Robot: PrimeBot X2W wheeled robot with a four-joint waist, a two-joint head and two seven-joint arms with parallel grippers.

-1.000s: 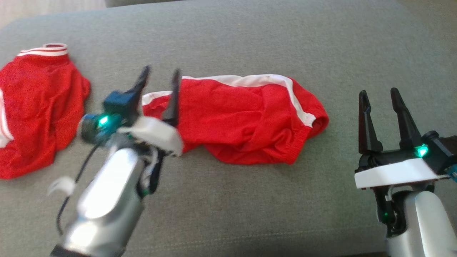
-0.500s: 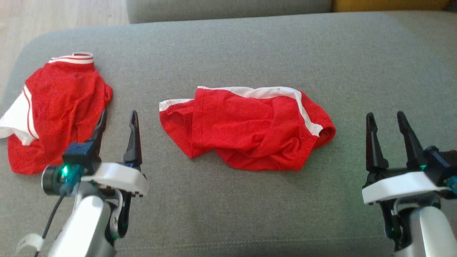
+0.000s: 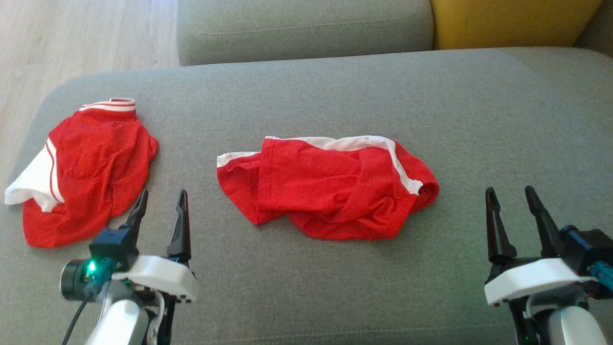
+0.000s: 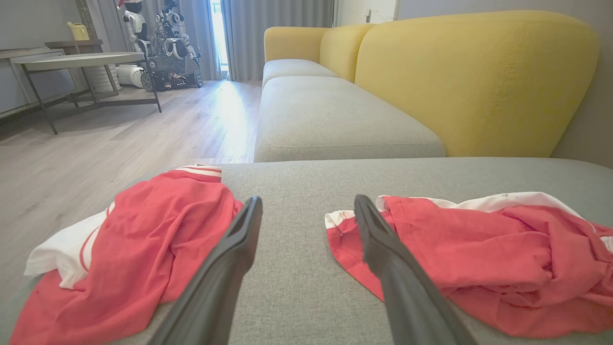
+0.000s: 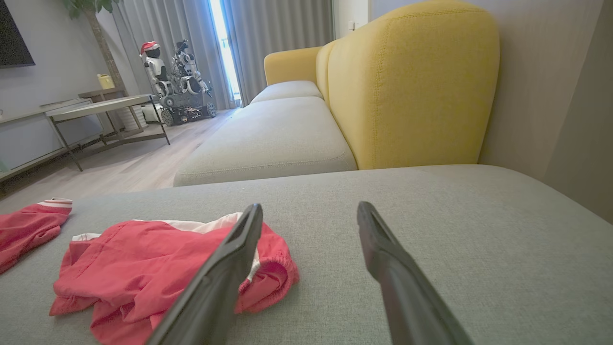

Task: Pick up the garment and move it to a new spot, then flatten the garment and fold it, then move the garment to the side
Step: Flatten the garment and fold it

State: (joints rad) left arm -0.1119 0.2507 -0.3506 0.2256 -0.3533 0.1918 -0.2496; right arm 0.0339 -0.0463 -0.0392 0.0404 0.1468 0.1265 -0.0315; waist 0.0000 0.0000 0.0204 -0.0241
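Note:
A pair of red shorts with white side stripes (image 3: 330,187) lies loosely folded in the middle of the grey cushion (image 3: 311,96). The shorts (image 4: 479,254) are at the right of the left wrist view, and the shorts (image 5: 158,273) lie at the lower left of the right wrist view. My left gripper (image 3: 162,200) is open and empty at the lower left, between the shorts and a second red garment. At the lower right my right gripper (image 3: 508,196) is open and empty, just right of the shorts.
A crumpled red and white shirt (image 3: 81,167) lies at the cushion's left end, near its edge. Wooden floor (image 3: 72,38) lies beyond on the left. Another grey seat (image 3: 301,26) and a yellow backrest (image 3: 507,21) stand behind. A table (image 4: 76,62) and another robot (image 4: 163,43) stand far off.
My left gripper has drawn back from the left end of the shorts to the lower left, open and empty. The camera has tilted up, so everything sits lower in the head view.

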